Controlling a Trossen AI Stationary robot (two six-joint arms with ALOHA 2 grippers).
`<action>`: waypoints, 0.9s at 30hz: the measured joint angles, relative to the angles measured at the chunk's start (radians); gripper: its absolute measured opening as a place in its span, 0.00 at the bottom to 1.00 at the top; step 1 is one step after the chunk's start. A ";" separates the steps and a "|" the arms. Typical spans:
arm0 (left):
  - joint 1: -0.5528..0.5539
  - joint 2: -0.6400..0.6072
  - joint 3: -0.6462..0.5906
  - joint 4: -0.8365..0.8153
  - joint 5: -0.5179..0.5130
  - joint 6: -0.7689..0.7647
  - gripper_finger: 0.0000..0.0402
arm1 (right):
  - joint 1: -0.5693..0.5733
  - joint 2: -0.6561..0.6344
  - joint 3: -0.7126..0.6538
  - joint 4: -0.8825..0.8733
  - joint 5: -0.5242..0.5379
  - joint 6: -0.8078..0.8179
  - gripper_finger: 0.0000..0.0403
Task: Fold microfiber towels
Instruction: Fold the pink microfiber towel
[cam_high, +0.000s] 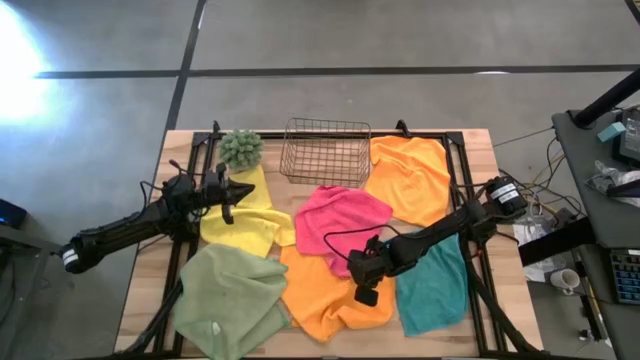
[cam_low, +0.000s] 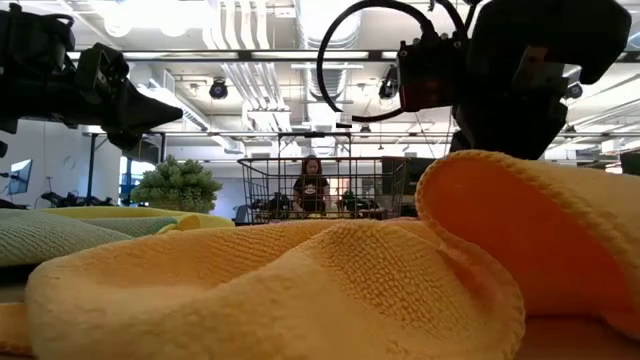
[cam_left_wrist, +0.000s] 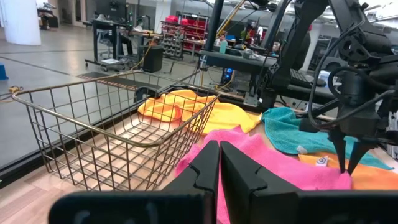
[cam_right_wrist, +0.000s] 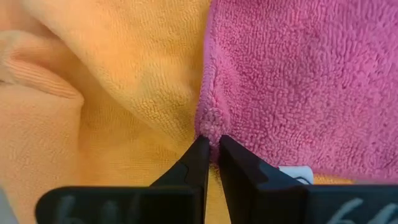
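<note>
Several microfiber towels lie spread and overlapping on the table: pink (cam_high: 340, 218) in the middle, orange (cam_high: 330, 298) in front of it, a second orange (cam_high: 410, 175) at the far right, yellow (cam_high: 245, 215), sage green (cam_high: 230, 295) and teal (cam_high: 435, 285). My right gripper (cam_high: 354, 262) points steeply down at the pink towel's near edge and is shut on it. My left gripper (cam_high: 240, 190) hangs shut and level above the yellow towel, touching nothing. My right gripper pinches a small pucker of the pink towel's near edge (cam_right_wrist: 210, 127) between its two fingertips, beside the towel's white label (cam_right_wrist: 292, 173). The fingers come slanting down from above. The rest of the pink towel lies slack on the table and over the orange towel (cam_right_wrist: 124, 74).
A copper wire basket (cam_high: 325, 150) stands at the far middle of the table, with a spiky green ball plant (cam_high: 241, 148) to its left. A black frame rail (cam_high: 465, 190) runs along the table's sides. A person sits in the room beyond (cam_low: 311, 185).
</note>
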 joint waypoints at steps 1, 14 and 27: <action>0.000 0.000 0.000 0.000 0.000 0.000 0.00 | 0.000 -0.003 0.000 0.000 -0.005 0.002 0.05; 0.000 0.000 0.000 0.032 0.000 -0.002 0.00 | -0.007 -0.037 -0.002 -0.004 0.003 0.031 0.05; 0.000 -0.001 0.000 0.365 -0.014 -0.028 0.00 | -0.008 -0.037 -0.002 0.008 0.005 0.064 0.06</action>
